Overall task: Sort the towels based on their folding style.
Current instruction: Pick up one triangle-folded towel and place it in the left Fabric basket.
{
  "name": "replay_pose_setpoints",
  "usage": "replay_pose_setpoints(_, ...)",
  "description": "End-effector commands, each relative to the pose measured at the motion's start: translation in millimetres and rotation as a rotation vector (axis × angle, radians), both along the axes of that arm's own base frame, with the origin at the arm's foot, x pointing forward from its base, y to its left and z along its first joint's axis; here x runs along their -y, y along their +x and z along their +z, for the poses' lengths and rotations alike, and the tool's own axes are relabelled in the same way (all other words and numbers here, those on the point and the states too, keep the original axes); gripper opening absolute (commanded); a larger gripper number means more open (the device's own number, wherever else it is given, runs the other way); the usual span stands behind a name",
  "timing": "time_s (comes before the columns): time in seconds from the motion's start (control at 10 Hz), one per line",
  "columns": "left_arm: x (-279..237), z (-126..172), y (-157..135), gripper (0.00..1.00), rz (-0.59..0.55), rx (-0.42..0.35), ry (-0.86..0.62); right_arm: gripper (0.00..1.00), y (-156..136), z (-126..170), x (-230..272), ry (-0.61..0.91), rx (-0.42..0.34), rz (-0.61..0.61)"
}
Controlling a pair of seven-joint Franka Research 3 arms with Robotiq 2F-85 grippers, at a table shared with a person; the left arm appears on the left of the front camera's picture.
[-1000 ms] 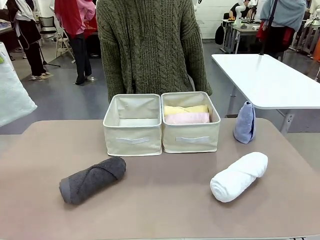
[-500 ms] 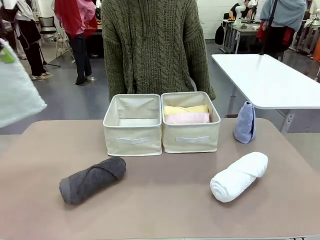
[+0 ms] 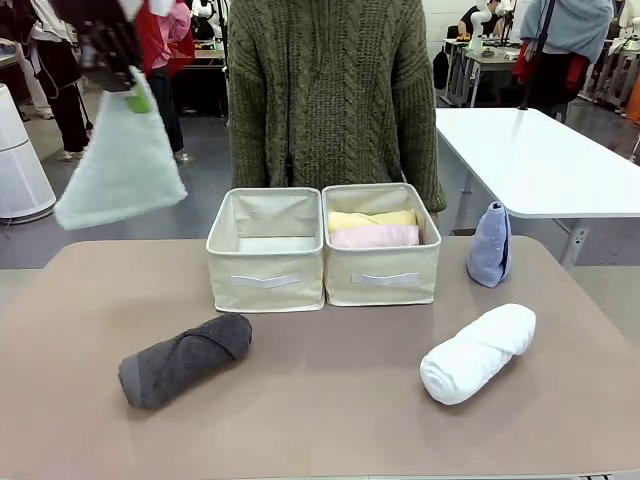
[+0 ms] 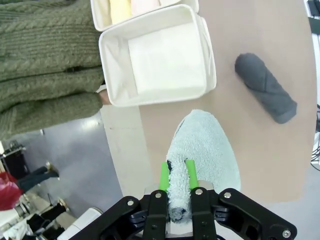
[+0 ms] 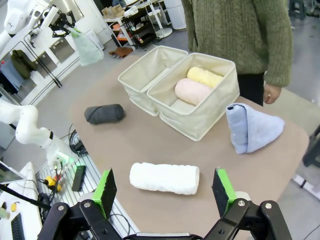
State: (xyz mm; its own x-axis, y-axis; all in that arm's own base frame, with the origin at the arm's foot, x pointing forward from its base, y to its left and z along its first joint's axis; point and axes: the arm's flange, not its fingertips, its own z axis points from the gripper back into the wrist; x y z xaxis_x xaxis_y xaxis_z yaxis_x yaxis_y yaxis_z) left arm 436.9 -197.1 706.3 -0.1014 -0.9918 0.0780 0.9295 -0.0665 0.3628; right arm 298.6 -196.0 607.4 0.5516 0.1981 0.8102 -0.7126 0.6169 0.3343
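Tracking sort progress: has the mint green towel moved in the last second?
Yes. In the front view the mint green towel, shut in the left gripper, has moved rightward from the picture's left edge toward the left bin.

The brown table (image 3: 330, 410) bears two cream bins (image 3: 266, 283), grey rolled towel (image 3: 185, 360), white rolled towel (image 3: 478, 353), blue folded towel (image 3: 490, 246).

Bright, even indoor light; soft shadows on the matte brown table (image 3: 320, 400). The hanging mint green terry towel (image 3: 122, 165) is motion-blurred; wrist views bow at edges.
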Motion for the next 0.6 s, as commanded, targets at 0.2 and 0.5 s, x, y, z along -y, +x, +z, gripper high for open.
replay_pose_setpoints(0.2, 53.5, 3.5, 48.2, 0.14, -0.06, -0.071, 0.041, 1.0, 0.6, -1.6, -0.7, 0.006, 0.013, 0.007)
replay_pose_setpoints(0.5, 51.2, -11.1, 36.3, 0.14, -0.06, -0.055, 0.023, 1.0, 0.6, -1.6, -0.7, 0.006, 0.013, 0.007)
